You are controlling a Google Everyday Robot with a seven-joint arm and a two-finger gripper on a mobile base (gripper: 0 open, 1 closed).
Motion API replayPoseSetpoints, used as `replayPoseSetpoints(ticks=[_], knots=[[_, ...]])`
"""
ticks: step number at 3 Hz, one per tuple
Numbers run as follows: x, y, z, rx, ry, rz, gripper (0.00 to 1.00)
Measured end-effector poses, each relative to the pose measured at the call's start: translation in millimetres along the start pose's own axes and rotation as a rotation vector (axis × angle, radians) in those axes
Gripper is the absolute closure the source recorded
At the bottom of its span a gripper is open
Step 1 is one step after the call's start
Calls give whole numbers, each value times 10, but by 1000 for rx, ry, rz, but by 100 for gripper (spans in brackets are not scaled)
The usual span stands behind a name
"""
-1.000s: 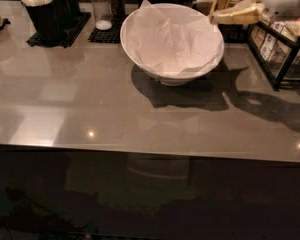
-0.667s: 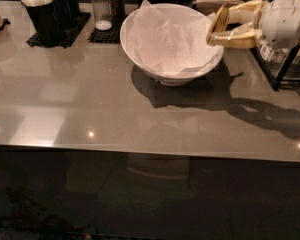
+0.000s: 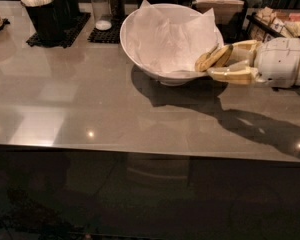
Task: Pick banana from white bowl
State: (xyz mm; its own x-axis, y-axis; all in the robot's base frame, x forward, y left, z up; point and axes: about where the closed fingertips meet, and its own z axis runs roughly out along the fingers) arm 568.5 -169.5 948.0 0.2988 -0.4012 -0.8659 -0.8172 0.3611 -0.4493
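The white bowl (image 3: pixel 140 44) stands at the back middle of the grey table, lined with crumpled white paper (image 3: pixel 167 39); no fruit shows inside it. My gripper (image 3: pixel 221 63) reaches in from the right, level with the bowl's right rim. Its pale yellow fingers (image 3: pixel 234 75) are closed on the banana (image 3: pixel 213 58), a small darker yellow, speckled fruit with dark tips. The banana lies slanted across the fingertips, in front of the rim. The white arm body (image 3: pixel 282 61) is behind the fingers and casts a long shadow on the table below.
A black holder with white utensils (image 3: pixel 45 11) and shakers on a black mat (image 3: pixel 106 14) stand at the back left. A black wire rack with packets (image 3: pixel 280 26) stands at the back right, just behind my arm. The table's front edge (image 3: pixel 140 148) runs across the middle.
My gripper has come down and a little to the left, from high at the back right to the bowl's right rim, with the banana at its fingertips. The bowl has not moved.
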Motion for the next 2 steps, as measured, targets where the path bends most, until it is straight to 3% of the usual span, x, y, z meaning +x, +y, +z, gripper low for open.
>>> replayPoseSetpoints(ticks=[2], knots=[[-77, 39, 55, -22, -13, 2, 100]])
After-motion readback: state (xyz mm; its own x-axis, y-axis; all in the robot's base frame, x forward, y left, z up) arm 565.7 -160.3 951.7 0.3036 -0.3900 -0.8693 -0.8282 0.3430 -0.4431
